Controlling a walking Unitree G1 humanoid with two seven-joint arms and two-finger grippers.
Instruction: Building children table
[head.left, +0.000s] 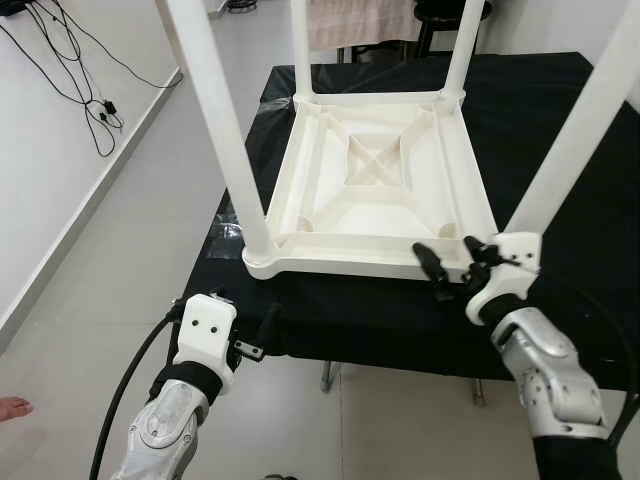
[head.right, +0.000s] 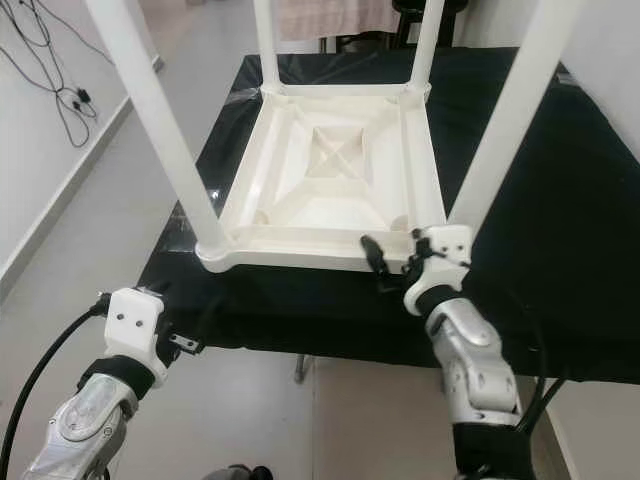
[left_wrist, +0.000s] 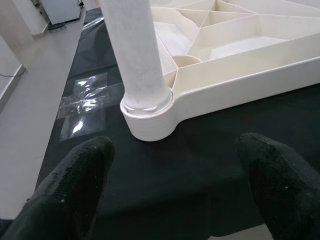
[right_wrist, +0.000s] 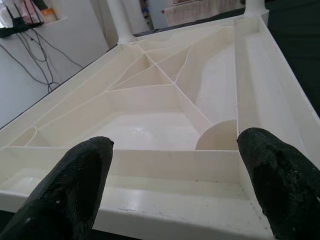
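Observation:
A white plastic children's table lies upside down on a black-covered table, with all its legs standing up. The near-left leg sits in its corner socket, and the near-right leg rises beside my right wrist. My right gripper is open at the near rim by the right corner, its fingers spread over the ribbed underside. Lower down, at the black table's front edge, my left gripper is open and points at the near-left socket with nothing between its fingers.
Black cables hang along the white wall on the left. A person's bare foot rests on the tiled floor at the far left. A patch of clear tape is on the black cloth. Furniture with beige fabric stands behind.

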